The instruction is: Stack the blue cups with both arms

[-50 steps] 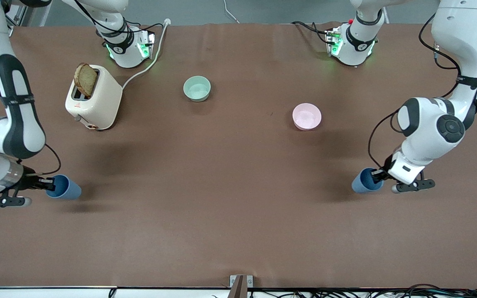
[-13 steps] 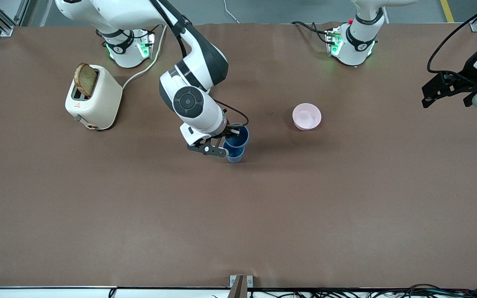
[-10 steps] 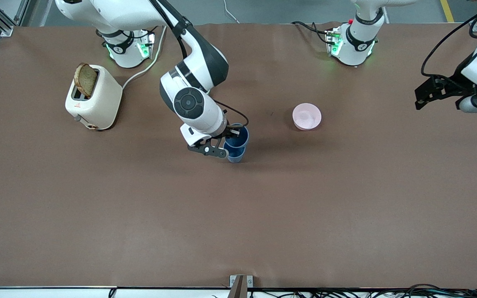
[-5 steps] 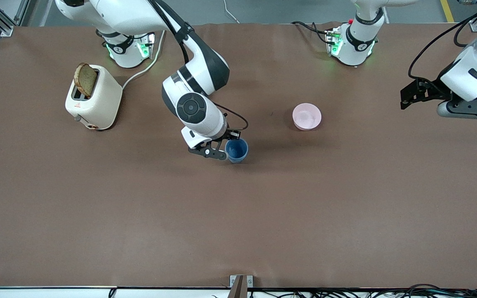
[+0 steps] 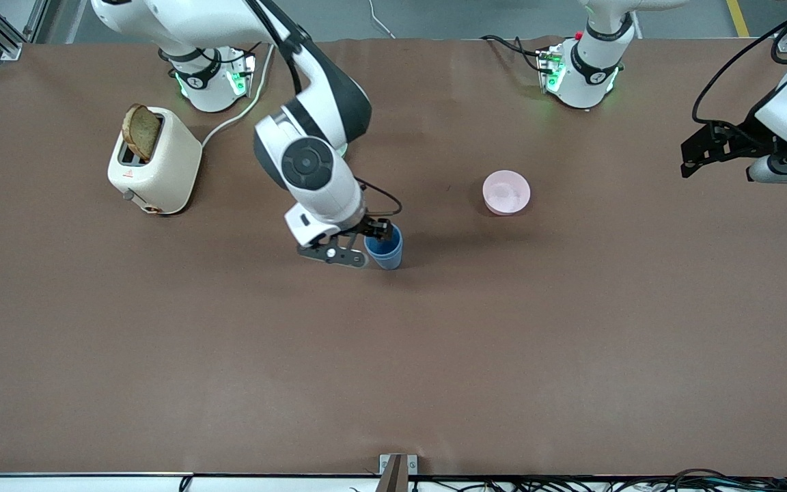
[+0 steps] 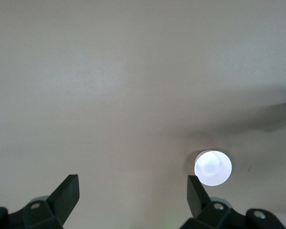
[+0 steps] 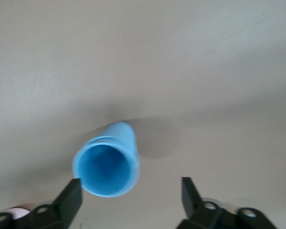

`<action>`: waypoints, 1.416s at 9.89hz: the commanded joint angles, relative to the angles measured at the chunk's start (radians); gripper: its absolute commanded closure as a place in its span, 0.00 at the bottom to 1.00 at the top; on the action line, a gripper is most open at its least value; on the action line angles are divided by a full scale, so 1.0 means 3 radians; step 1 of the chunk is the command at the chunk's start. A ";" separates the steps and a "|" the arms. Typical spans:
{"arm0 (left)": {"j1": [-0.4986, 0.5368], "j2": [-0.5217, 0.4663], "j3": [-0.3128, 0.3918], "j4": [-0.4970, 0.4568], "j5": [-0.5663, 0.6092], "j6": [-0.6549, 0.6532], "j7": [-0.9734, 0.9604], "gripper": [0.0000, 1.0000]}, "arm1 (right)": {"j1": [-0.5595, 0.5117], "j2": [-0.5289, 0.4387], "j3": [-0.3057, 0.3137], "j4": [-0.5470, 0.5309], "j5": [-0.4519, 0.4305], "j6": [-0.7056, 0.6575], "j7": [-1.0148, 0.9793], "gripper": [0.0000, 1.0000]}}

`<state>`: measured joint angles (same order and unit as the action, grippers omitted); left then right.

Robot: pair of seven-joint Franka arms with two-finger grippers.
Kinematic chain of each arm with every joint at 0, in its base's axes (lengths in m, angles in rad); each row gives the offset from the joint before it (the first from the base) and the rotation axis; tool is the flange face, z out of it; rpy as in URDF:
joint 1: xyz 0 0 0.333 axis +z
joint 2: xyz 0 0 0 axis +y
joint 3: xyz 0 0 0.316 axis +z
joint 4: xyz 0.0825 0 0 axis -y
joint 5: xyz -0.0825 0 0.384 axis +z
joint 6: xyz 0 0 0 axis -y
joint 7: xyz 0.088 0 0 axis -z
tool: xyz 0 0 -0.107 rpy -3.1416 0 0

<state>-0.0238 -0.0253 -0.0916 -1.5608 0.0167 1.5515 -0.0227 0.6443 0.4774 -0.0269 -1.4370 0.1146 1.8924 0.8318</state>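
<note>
The two blue cups (image 5: 384, 250) stand nested as one stack near the table's middle. In the right wrist view the stack (image 7: 107, 164) shows an open mouth and a stepped double rim. My right gripper (image 5: 371, 238) is open and hangs just over the stack. In its own view the right gripper (image 7: 131, 183) holds nothing, and the rim lies close to one finger (image 7: 70, 195). My left gripper (image 5: 697, 154) is up in the air over the left arm's end of the table. The left gripper (image 6: 132, 180) is open and empty.
A pink bowl (image 5: 505, 192) sits between the stack and the left arm's end and also shows in the left wrist view (image 6: 213, 167). A cream toaster (image 5: 154, 161) with a bread slice stands near the right arm's base. The right arm hides the mint-green bowl.
The right gripper lowered its cup into the standing cup, opened, and shifted slightly toward the right arm's end. The left arm swung about at its end of the table.
</note>
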 commanded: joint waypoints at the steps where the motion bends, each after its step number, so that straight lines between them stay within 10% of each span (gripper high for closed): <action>1: 0.0003 0.0033 0.0044 -0.0008 0.0052 0.0018 0.0066 0.00 | -0.0254 -0.0562 -0.0099 -0.0180 -0.0146 -0.0477 -0.0133 0.00; 8: -0.0018 0.0094 0.0040 0.0166 0.0057 -0.0268 0.0055 0.00 | -0.2033 -0.1192 -0.0095 -0.0211 -0.0346 -0.1225 -0.2493 0.00; 14: -0.0013 0.0105 0.0009 0.0166 0.0072 -0.0273 0.0060 0.00 | -0.2444 -0.1652 -0.0100 -0.0482 -0.0285 -0.1323 -0.2919 0.00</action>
<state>-0.0283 -0.0166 -0.0856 -1.5129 0.0180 1.4879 -0.0196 -0.0534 0.0426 -0.0757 -1.5044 0.0298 1.4565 0.0071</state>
